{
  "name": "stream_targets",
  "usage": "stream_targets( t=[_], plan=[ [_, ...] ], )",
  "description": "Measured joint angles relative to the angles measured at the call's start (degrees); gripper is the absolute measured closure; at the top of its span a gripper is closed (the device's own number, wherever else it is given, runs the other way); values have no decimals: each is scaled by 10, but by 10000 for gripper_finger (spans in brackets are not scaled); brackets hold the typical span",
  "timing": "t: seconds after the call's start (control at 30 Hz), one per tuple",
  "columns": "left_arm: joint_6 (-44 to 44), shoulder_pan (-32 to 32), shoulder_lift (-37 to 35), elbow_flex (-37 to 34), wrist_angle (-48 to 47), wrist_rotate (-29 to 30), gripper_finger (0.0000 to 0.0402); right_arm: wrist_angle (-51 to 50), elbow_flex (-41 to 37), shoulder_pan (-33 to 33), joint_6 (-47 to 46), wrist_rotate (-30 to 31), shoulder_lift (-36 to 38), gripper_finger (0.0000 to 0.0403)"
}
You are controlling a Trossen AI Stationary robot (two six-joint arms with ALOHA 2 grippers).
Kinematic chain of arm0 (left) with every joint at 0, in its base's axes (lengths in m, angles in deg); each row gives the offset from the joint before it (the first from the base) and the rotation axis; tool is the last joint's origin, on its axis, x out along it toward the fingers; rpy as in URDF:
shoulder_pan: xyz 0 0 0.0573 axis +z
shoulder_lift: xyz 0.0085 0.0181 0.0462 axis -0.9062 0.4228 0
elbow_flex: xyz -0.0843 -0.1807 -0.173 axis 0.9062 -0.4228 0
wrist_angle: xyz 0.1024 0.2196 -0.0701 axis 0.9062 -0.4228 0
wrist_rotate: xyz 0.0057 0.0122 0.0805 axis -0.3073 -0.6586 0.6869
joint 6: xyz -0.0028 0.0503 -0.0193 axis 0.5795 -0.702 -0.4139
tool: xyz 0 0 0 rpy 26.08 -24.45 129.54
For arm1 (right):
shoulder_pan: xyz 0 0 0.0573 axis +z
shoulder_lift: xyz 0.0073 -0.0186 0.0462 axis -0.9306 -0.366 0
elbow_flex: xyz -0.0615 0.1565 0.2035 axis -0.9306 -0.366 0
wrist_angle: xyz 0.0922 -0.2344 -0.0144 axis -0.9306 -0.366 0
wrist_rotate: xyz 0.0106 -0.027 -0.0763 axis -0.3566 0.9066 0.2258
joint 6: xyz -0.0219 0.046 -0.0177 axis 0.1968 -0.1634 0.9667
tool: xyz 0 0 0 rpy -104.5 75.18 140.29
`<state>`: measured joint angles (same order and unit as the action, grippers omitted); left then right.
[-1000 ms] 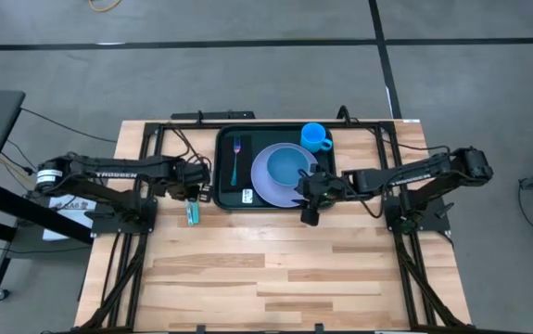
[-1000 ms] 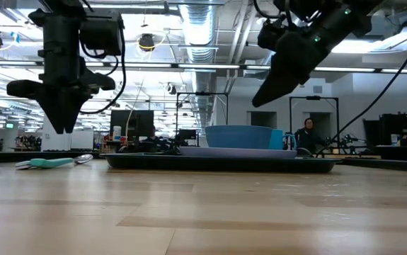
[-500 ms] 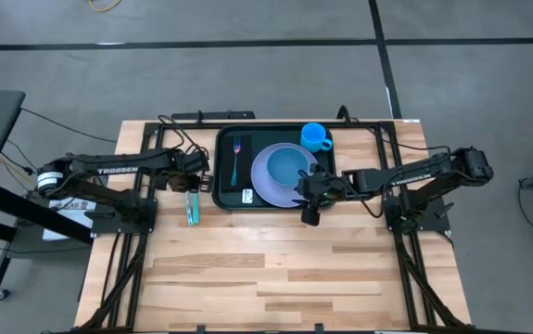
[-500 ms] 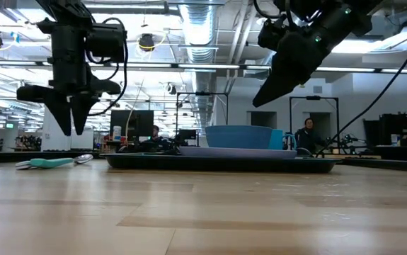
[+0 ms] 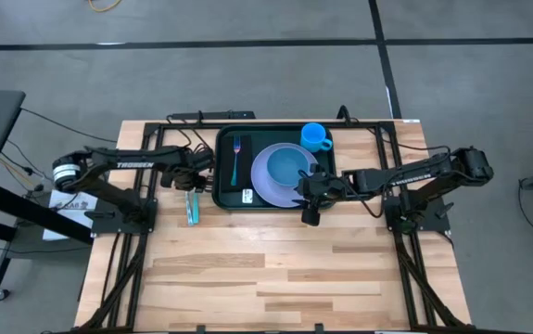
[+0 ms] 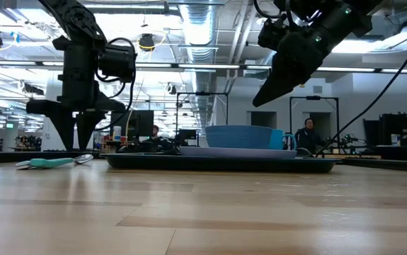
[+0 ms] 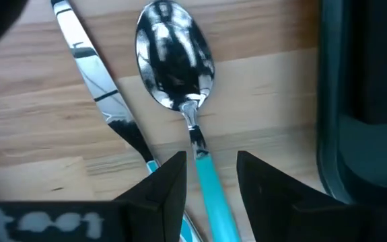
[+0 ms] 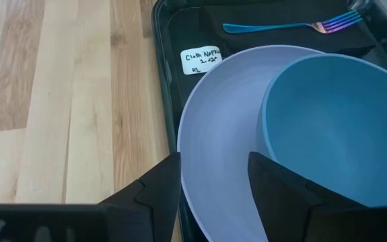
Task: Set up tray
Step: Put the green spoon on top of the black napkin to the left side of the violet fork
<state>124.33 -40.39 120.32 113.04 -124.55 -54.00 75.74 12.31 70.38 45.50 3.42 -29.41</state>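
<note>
The dark tray (image 5: 221, 190) sits at the table's far middle. It bears a lavender plate (image 5: 264, 181) with a blue bowl (image 5: 289, 167), a blue cup (image 5: 314, 136), and a fork (image 5: 236, 158) on a black napkin. A teal-handled spoon (image 7: 173, 64) and knife (image 7: 95, 74) lie on the wood just left of the tray. My left gripper (image 7: 210, 171) points down, open, one finger on either side of the spoon's handle (image 7: 206, 178), a little above it. My right gripper (image 8: 213, 175) hangs open, high over the tray's near edge.
The tray's raised rim (image 7: 328, 101) stands close beside the spoon. A white label (image 8: 200, 59) lies on the tray by the napkin. Bare wood (image 5: 275, 269) stretches from the tray to the table's near edge.
My left gripper has come down over the spoon and knife, and its fingers have opened from nearly together to clearly apart. The spoon and knife lie where they were.
</note>
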Motion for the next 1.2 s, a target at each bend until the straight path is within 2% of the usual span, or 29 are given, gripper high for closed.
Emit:
stream_targets(
  t=[1.2],
  plan=[
    [-1, 4, 14, 0, 0, -3, 282, -3, 0, 0, 5, -1, 0, 239]
  ],
)
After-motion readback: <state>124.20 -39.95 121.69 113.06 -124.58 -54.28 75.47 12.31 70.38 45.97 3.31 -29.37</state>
